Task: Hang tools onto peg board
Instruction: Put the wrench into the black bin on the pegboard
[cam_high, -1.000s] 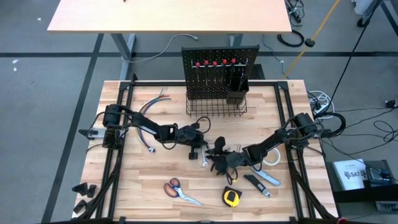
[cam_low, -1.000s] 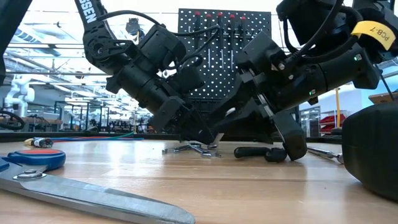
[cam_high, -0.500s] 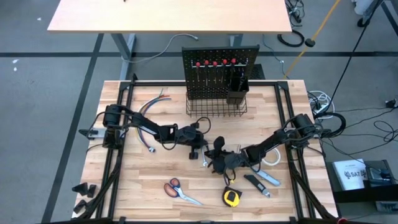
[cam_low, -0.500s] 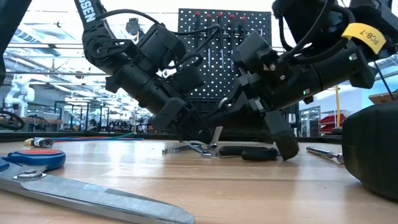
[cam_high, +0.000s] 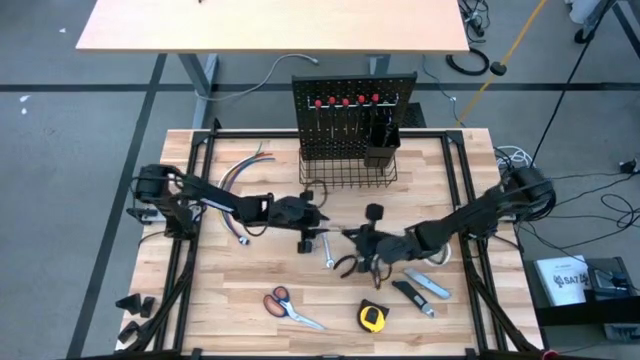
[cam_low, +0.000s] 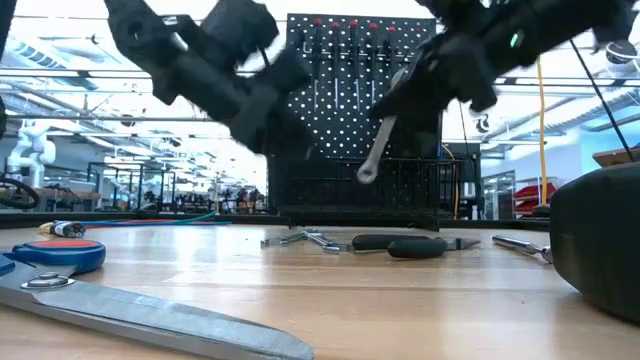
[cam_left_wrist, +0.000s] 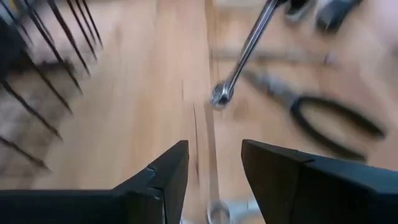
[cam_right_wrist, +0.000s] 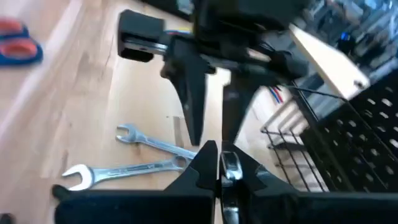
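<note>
- The table (cam_high: 240, 290) is pale wood planks inside a black frame. It stands on a grey floor, and a second, bare wooden table (cam_high: 270, 25) sits past the far edge.
- The low view looks into a bright hall with ceiling lights behind the peg board (cam_low: 360, 110).
- The peg board (cam_high: 352, 115) stands upright at the far middle of the table, with one wire basket (cam_high: 348, 172) at its base and a row of five red-topped screwdrivers (cam_high: 346, 101) hung on it.
- The right gripper (cam_high: 372, 238) is lifted off the table just in front of the basket. Its jaws are pinched tight on one silver wrench (cam_low: 378, 140), which hangs tilted down in the air.
- The left gripper (cam_high: 318, 220) hovers just beside it with jaws apart and nothing between them — its fingers (cam_left_wrist: 163, 180) frame bare wood.
- Under the two grippers lie two more wrenches (cam_right_wrist: 134, 155), crossed, and one pair of black-handled pliers (cam_high: 352, 264).
- Nearer the front edge: one pair of orange-handled scissors (cam_high: 288, 306), one yellow tape measure (cam_high: 373, 317), one grey-blue utility knife (cam_high: 432, 288), one dark-handled tool (cam_high: 412, 297) beside it.
- One bundle of coloured wires (cam_high: 240, 172) lies well left of the left gripper.
</note>
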